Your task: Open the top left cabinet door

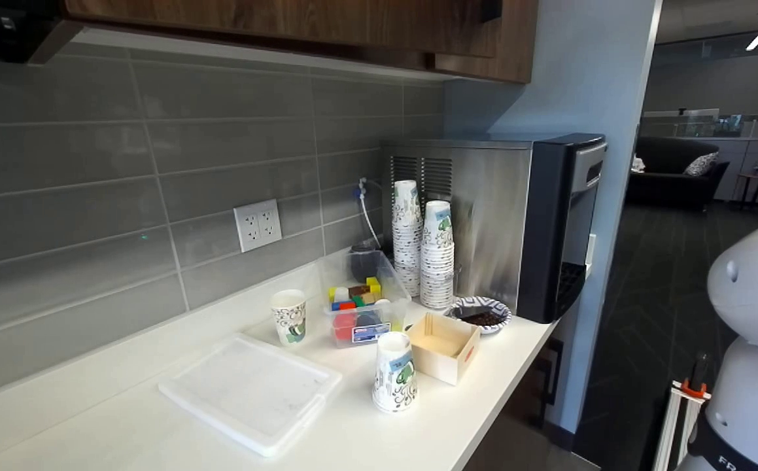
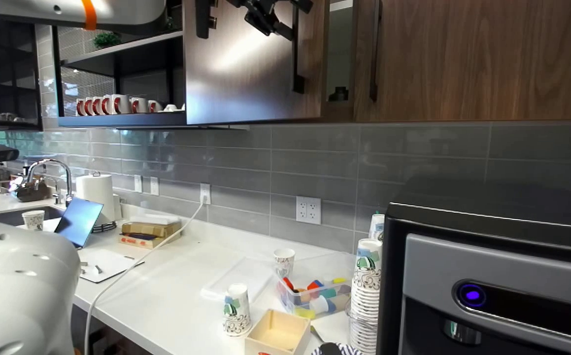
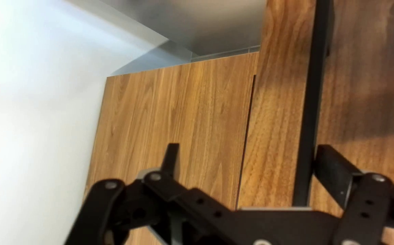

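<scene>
My tool (image 3: pixel 247 149) has its jaws spread astride the handle (image 3: pixel 314 92), one right by it (touch unclear), prob so I can pinch or hook it & swing the top left cabinet door (image 2: pixel 251 74), which hangs above the back edge of the surface (image 2: pixel 177 291) & looks ajar. Wooden box (image 1: pixel 444 350) nr the front edge sits well below, so prob won't block the swing.
</scene>
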`<state>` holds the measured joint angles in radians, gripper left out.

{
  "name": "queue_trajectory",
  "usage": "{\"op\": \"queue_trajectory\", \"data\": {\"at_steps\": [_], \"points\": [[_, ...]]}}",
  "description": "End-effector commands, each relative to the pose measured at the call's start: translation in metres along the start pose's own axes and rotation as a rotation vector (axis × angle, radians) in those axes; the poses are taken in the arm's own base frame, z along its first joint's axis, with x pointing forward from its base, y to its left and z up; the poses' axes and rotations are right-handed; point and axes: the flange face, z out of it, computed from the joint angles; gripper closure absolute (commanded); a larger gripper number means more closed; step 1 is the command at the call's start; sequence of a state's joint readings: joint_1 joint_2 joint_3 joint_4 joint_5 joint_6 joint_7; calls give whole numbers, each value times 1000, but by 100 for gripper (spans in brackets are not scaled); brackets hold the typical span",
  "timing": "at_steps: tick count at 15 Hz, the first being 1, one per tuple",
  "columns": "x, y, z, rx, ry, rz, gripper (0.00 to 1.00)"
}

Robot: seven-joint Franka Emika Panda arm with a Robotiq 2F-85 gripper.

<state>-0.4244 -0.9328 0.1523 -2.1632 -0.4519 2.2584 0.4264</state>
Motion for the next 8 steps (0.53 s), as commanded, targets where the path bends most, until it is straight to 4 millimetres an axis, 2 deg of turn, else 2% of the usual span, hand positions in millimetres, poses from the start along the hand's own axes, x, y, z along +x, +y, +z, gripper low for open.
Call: {"op": "queue_trajectory", "data": {"at_steps": [1,6,8], "points": [[-22,18,-30,-31,-22,3,0],[-36,38,-50,-84,-57,33,0],[-42,42,-52,-91,-71,39,0]]}}
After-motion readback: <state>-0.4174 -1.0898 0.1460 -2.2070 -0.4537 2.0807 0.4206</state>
